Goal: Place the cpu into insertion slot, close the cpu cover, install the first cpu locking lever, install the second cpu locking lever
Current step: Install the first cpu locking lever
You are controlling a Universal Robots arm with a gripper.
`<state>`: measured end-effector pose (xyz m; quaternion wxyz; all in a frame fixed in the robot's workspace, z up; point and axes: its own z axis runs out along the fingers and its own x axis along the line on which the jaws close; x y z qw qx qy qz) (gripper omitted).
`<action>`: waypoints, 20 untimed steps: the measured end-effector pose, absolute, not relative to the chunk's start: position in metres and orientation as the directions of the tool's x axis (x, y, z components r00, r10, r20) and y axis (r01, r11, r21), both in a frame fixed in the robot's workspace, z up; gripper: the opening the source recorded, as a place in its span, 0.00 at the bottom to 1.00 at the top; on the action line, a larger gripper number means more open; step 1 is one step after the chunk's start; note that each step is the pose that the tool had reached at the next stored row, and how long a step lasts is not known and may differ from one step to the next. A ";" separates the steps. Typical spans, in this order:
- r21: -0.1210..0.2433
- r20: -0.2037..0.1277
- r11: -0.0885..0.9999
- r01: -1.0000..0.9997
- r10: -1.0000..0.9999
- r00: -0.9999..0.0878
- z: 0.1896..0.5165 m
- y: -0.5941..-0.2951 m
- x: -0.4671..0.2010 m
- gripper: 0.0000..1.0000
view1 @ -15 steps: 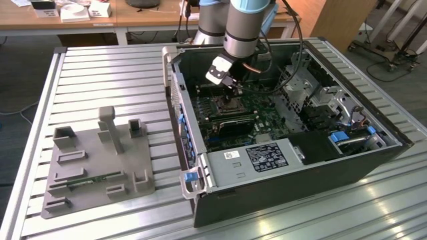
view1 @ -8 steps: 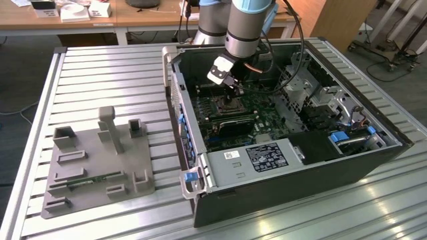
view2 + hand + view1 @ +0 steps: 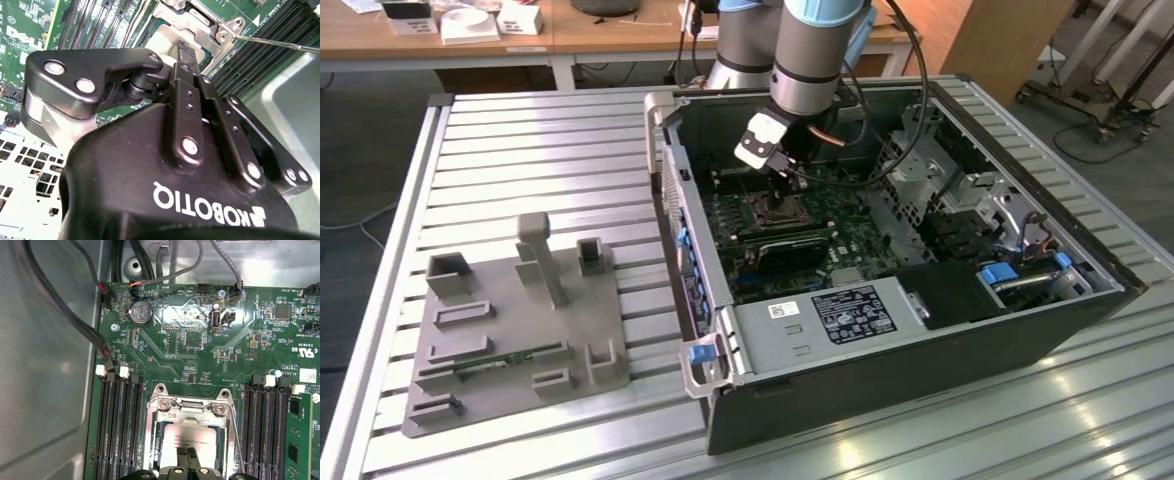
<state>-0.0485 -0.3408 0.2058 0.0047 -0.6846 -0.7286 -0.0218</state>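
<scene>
Touching the cpu (image 3: pixel 200 436), apparently, gripper (image 3: pixel 188 453) fingers together

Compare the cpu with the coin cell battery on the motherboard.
Shape: the cpu is square, the coin cell battery round. Setting: the cpu lies inside the silvery cpu cover between the memory slots; the battery sits near the cable connectors at the board's edge. Access: the end effector hangs over the cpu, well apart from the battery. Both lie flat on the green motherboard, metal tops up.
</scene>
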 end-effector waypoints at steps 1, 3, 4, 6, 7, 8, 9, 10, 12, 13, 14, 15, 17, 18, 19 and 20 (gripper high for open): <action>0.025 0.037 0.062 0.998 0.997 -0.063 0.206 -0.341 -0.048 0.11; 0.025 0.037 0.062 0.998 0.997 -0.063 0.206 -0.341 -0.048 0.11; 0.025 0.037 0.062 0.998 0.997 -0.063 0.206 -0.341 -0.048 0.11; 0.025 0.037 0.062 0.998 0.997 -0.063 0.206 -0.341 -0.049 0.11; 0.025 0.037 0.062 0.998 0.997 -0.063 0.206 -0.341 -0.048 0.11; 0.025 0.036 0.062 0.998 0.997 -0.063 0.207 -0.341 -0.049 0.11; 0.025 0.037 0.062 0.998 0.997 -0.063 0.208 -0.341 -0.049 0.11; 0.025 0.037 0.062 0.998 0.997 -0.063 0.211 -0.341 -0.049 0.11; 0.025 0.037 0.062 0.998 0.997 -0.063 0.217 -0.341 -0.049 0.11; 0.025 0.037 0.062 0.998 0.997 -0.063 0.220 -0.341 -0.049 0.11; 0.025 0.037 0.062 0.998 0.997 -0.063 0.223 -0.341 -0.049 0.11; 0.025 0.037 0.062 0.998 0.997 -0.063 0.226 -0.341 -0.049 0.11; 0.025 0.037 0.062 0.998 0.997 -0.063 0.233 -0.341 -0.049 0.11; 0.025 0.037 0.062 0.998 0.997 -0.063 0.236 -0.341 -0.049 0.11; 0.025 0.037 0.062 0.998 0.997 -0.063 0.239 -0.341 -0.049 0.11; 0.025 0.037 0.062 0.998 0.997 -0.063 0.242 -0.341 -0.049 0.11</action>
